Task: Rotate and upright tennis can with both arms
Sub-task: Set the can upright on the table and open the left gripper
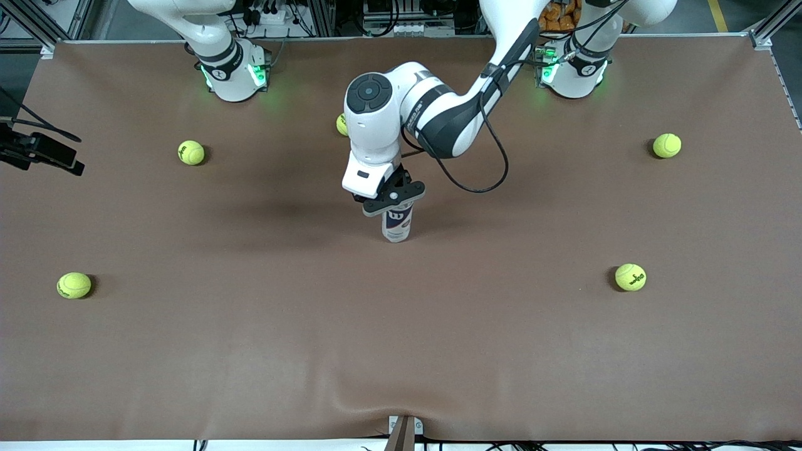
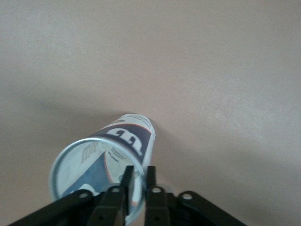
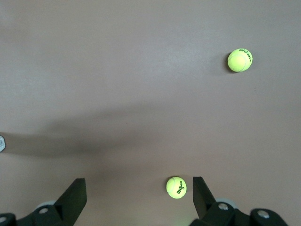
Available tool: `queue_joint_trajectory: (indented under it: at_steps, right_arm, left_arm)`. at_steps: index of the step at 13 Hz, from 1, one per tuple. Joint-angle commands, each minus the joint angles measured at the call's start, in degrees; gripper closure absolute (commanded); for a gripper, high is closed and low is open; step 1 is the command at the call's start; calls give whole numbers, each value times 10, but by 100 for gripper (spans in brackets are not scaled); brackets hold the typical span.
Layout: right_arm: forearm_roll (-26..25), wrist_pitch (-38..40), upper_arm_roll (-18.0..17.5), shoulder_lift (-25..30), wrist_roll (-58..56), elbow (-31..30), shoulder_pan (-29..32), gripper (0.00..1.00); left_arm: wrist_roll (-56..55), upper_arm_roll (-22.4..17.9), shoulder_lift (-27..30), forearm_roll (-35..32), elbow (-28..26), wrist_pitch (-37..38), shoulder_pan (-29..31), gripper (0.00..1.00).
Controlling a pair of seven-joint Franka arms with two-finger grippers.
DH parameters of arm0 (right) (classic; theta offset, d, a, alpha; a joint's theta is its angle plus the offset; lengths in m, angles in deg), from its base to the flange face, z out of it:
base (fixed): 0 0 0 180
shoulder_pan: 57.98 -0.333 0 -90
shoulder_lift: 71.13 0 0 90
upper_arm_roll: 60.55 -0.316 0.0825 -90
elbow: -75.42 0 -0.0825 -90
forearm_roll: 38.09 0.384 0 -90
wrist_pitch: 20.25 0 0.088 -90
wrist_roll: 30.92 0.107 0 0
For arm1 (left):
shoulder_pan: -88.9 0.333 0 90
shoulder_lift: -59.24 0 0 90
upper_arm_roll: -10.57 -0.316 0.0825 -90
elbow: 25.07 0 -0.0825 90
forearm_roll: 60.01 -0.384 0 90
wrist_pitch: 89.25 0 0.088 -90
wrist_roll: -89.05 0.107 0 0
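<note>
Tennis can [image 1: 397,224]: upright on the brown table [image 1: 250,351] near its middle, so uprighting looks done; left gripper [image 2: 138,176] releasing its silver rim from near-shut fingers, now opening; right gripper [image 3: 139,195] waiting with fingers spread, holding nothing.

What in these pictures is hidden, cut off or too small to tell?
- Front view: the left gripper covers the top of the upright tennis can.
- Front view: the left arm hides most of one tennis ball.
- Left wrist view: the small print on the can's label is too blurred to read.
- Right wrist view: the right gripper is cut off by the picture's edge; its arm waits above the table.
</note>
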Motion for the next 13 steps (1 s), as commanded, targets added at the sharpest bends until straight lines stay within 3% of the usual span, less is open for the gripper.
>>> queue_joint_trajectory:
  at_steps: [1,7,13]
  right_arm:
    - [-8,0,-3,6,0,-2,2,0]
    - [-11,1,-1,6,7,-1,4,0]
    - [-16,-6,-1,5,6,2,1,0]
  left_arm:
    - [9,-2,-8,-10,18,8,-1,0]
    - [9,-2,16,-9,18,17,0,0]
    - [66,-2,103,-2,13,80,58,0]
